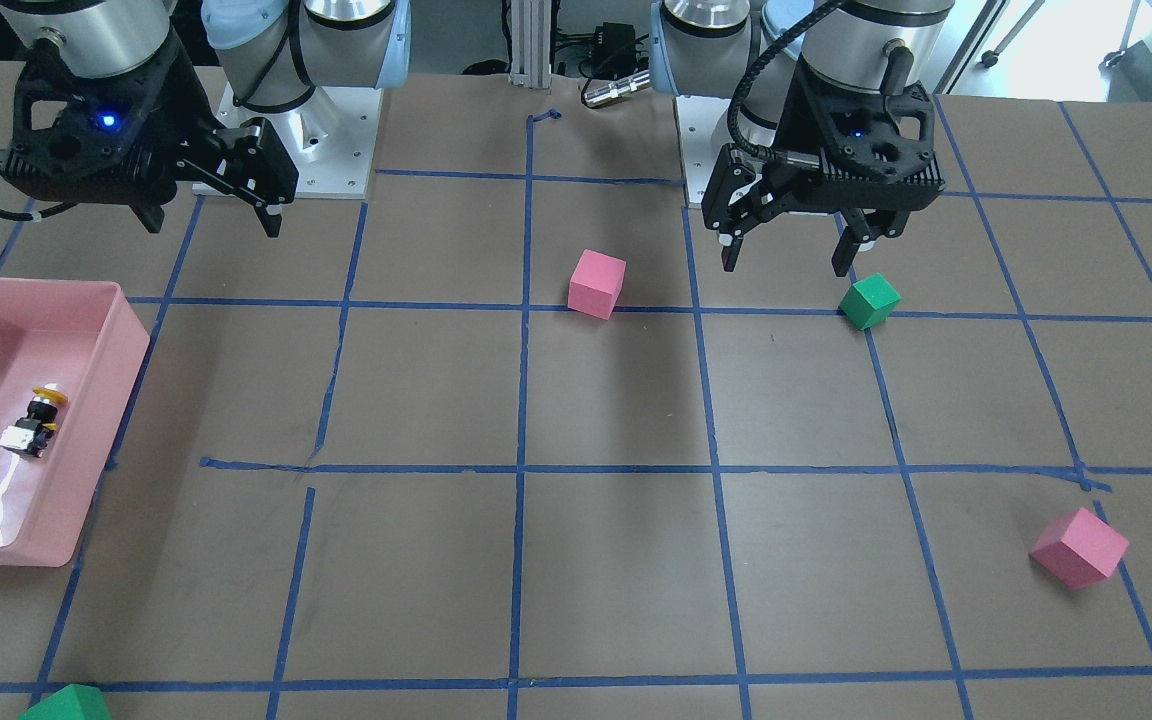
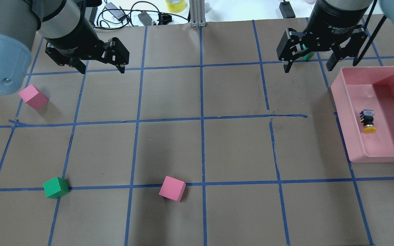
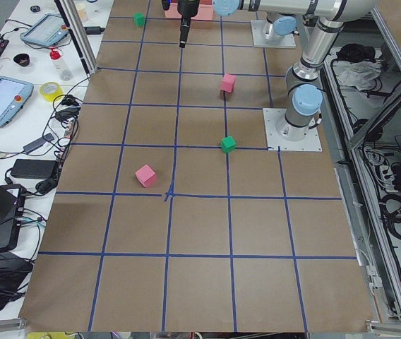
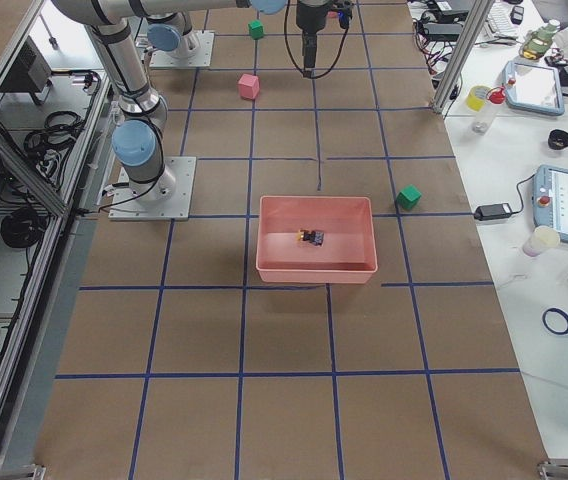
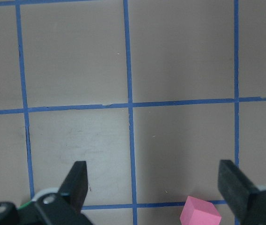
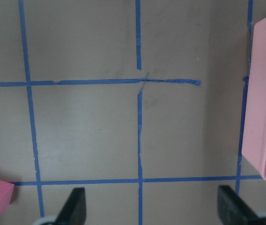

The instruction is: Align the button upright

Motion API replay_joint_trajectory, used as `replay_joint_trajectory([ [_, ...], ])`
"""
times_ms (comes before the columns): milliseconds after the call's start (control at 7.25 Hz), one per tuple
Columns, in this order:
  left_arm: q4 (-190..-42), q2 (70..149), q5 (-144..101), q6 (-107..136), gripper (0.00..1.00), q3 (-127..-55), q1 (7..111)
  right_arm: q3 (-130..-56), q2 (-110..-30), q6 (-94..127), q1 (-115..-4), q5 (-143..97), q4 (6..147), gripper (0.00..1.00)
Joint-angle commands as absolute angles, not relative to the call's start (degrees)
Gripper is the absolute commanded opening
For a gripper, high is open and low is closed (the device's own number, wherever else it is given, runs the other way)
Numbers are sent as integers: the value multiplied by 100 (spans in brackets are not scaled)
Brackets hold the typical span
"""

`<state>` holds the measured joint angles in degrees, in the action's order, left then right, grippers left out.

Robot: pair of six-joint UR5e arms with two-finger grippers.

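Observation:
The button [image 2: 368, 121] lies on its side on the floor of the pink tray [image 2: 341, 112], with its yellow cap, black body and white-grey base in a row. It also shows in the front view [image 1: 34, 422] and the right side view [image 4: 311, 237]. My right gripper [image 2: 307, 69] is open and empty. It hangs above the table, just beyond the tray's far left corner. It appears on the left in the front view [image 1: 213, 228]. My left gripper [image 2: 103, 70] is open and empty, far from the tray, and appears on the right in the front view [image 1: 786, 265].
A pink cube [image 2: 172, 188] and a green cube [image 2: 55, 187] sit near the robot. Another pink cube [image 2: 33, 96] lies at the left. A second green cube [image 2: 308, 55] is partly hidden behind my right gripper. The tray's wall [image 6: 264, 93] shows at the right of the right wrist view.

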<state>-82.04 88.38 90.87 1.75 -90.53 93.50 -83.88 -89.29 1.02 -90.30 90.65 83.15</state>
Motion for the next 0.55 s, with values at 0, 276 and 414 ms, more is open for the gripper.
replay_joint_trajectory([
  [0,-8541,8842,9079,176,100,-8948,9352,-8394,-8930,88,-9026,9070,8314,100],
  [276,-8543,8859,9070,176,100,-8947,9352,-8394,-8930,79,-9026,9053,8323,100],
  [414,-8552,8859,9070,176,100,-8947,9352,-8385,-8930,79,-9035,9035,8315,100],
])
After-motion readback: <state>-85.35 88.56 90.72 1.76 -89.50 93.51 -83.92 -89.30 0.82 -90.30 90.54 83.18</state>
